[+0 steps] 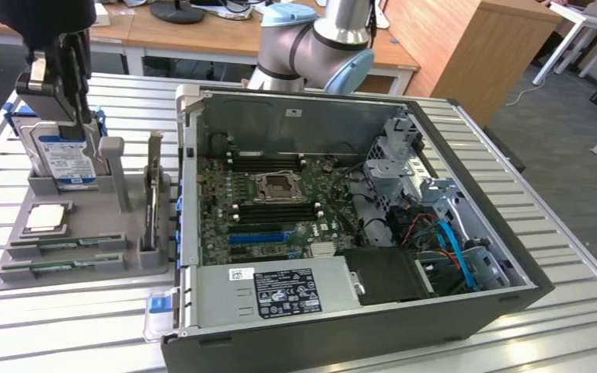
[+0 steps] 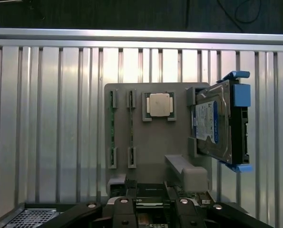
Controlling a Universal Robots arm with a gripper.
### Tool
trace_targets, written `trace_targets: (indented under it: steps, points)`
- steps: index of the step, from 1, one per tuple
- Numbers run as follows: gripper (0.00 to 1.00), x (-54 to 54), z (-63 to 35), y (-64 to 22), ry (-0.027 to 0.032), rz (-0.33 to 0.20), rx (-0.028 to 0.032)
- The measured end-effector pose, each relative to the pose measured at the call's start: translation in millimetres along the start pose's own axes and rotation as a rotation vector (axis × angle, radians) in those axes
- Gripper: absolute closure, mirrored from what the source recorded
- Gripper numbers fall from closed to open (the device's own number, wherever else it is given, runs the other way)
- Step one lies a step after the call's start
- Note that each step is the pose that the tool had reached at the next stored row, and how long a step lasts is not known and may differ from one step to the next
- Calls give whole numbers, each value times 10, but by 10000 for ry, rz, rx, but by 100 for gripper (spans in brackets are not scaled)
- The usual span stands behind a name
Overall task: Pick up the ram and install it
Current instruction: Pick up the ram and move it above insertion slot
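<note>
With gripper (image 2: 151,205) open near hard drive (image 2: 212,124): ram (image 2: 131,128) on edge, apart from drive, long axis parallel to it.

2 thin green ram sticks (image 1: 68,244) (image 2: 131,128), parallel

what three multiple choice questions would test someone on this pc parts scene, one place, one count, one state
1. The ram sticks lie:
A in the gray holder
B on the power supply
C on the bare table
2. Ram sticks in the holder:
A one
B two
C four
3. The gripper is:
A shut on a ram stick
B shut on the processor chip
C open, empty
Answers: A, both stand on edge in its slots; B, two green strips lie side by side; C, its fingers stand apart with nothing between.
</note>
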State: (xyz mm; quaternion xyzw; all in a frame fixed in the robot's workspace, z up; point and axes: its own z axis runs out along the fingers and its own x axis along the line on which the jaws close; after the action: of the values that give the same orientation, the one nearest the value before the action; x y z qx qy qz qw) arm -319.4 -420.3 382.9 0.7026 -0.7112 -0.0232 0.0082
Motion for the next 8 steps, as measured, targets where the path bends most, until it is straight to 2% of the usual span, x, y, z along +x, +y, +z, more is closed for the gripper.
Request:
trace_targets:
  steps: [8]
  points:
    - [64,3,146,-6,0,0,0]
